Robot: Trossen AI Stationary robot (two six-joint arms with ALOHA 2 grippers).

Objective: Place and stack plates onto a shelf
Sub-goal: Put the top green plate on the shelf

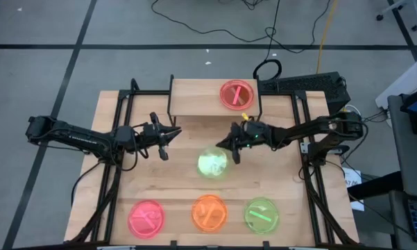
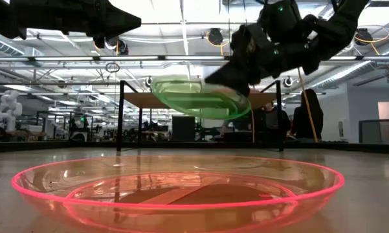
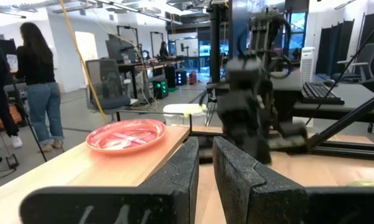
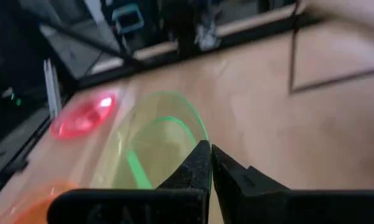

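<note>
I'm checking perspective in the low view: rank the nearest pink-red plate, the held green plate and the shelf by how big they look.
1. Pink-red plate, largest by far, though it lies closest to the camera.
2. Shelf.
3. Green plate, lifted by the right end effector in front of the shelf.

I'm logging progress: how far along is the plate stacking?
Early. One pink-red plate already sits on the shelf. The right gripper holds a green plate by its rim, lifted above the table. Still on the table: a pink plate, an orange plate and another green plate. The left gripper waits beside the shelf, holding nothing.
</note>
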